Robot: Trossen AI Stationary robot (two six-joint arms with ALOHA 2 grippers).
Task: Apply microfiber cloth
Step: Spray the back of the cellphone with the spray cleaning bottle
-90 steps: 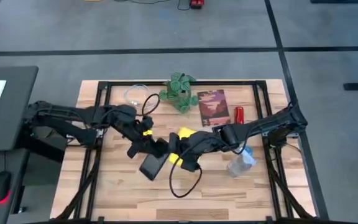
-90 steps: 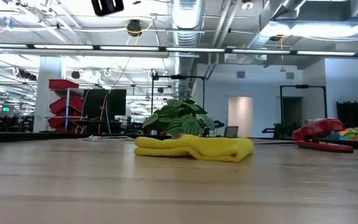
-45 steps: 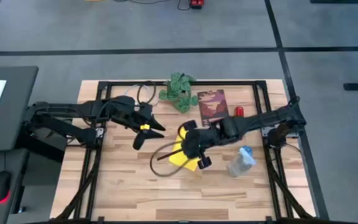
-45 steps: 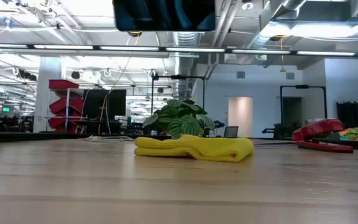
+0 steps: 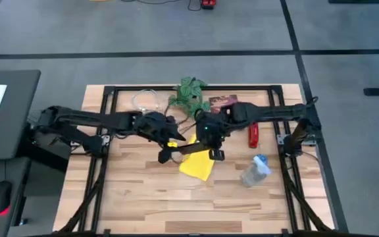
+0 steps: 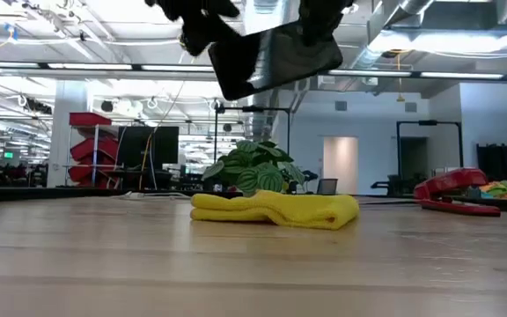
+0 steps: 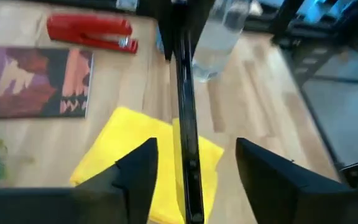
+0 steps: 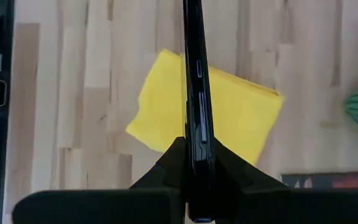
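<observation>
Yellow and folded, the cloth (image 5: pixel 197 164) lies flat on the table (image 5: pixel 137 197), below our right gripper (image 8: pixel 194 163), which is clamped on the edge of the phone (image 8: pixel 196 81) held up in the air. Our left gripper (image 7: pixel 190 163) has its fingers (image 7: pixel 138 169) spread wide to either side of the phone's other end, not touching. The booklet (image 7: pixel 33 82) and stapler (image 7: pixel 91 30) lie beyond the cloth.
</observation>
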